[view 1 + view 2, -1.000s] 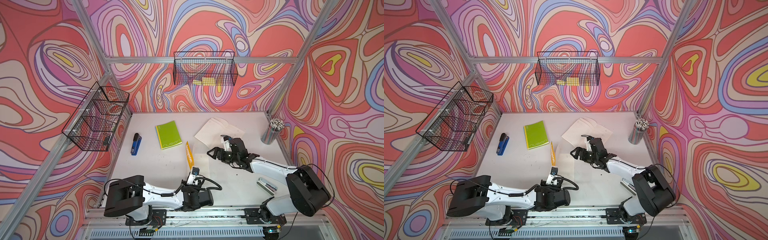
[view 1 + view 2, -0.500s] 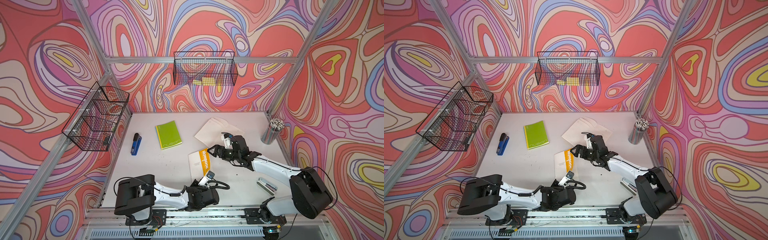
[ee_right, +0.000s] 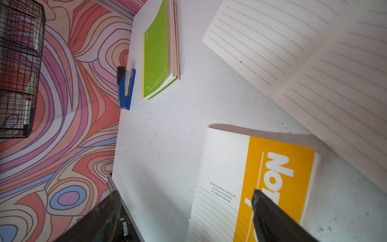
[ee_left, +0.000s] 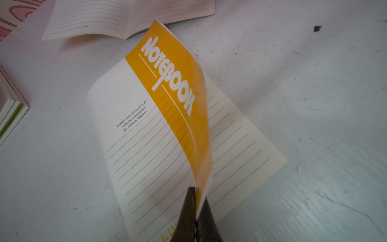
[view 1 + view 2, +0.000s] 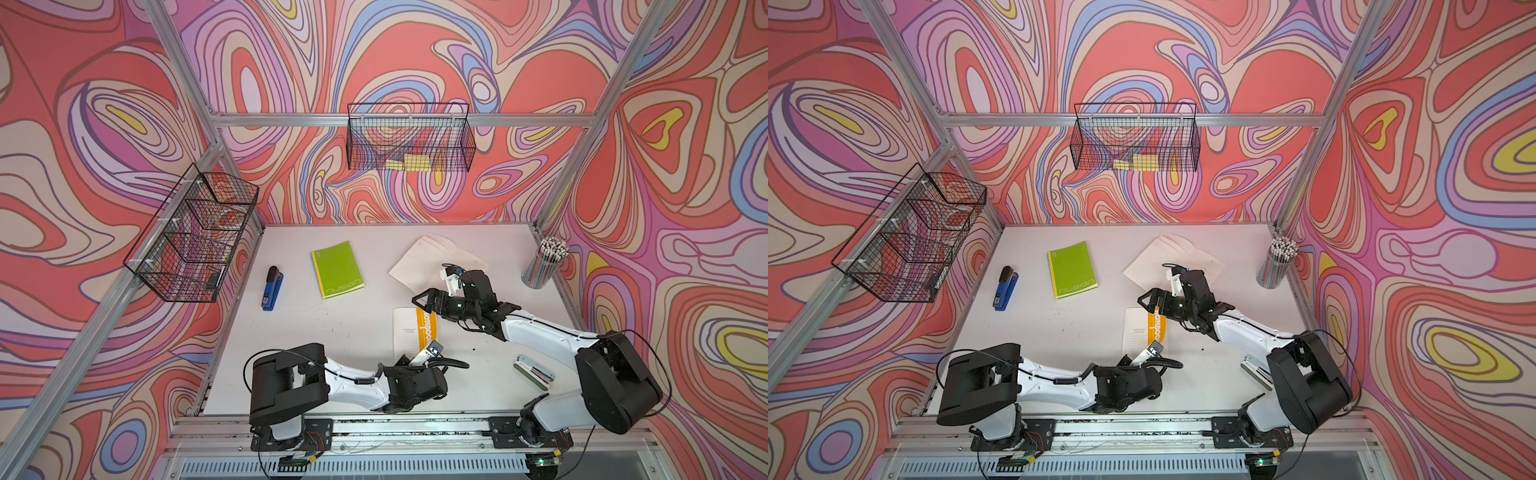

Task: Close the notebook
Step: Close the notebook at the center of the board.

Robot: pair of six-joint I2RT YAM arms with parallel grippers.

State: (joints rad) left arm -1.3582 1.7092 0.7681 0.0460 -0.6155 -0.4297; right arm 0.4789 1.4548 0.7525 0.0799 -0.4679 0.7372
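Okay, tagging notebook (image 5: pixel 413 332) just right of centre in both top views, flat on white table (image 5: pixel 332 324), long edges running up-down the frame. Not fully shut: in left wrist view, seeing orange-and-white cover (image 4: pixel 159 104) bowed up off the lined pages, far corner in the air. Marking left gripper (image 4: pixel 195 209) as clamped tight on the cover's edge, paper sandwiched between both fingers; same gripper (image 5: pixel 409 359) at the notebook's lower edge in a top view. Marking right gripper (image 5: pixel 417 303) as spread wide, nothing held, poised over the notebook's upper edge; in right wrist view (image 3: pixel 184 192) one fingertip (image 3: pixel 266 203) over the orange band, contact impossible to judge.

Room: bare table left of the notebook, across to blue stapler (image 5: pixel 272 288) and green notebook (image 5: pixel 337 269), both well apart. Tighter up-right: open lined notebook (image 5: pixel 432 262) near the cover's upper right corner, not touching. Silver stapler (image 5: pixel 534 371) lower right, well apart, beside the right arm. Pencil cup (image 5: pixel 542 266) at the table's right edge. Left arm lying along the table's front edge, just below the notebook. Side wire basket (image 5: pixel 195 237) and back wire basket (image 5: pixel 409 139) up on the walls, off the table.
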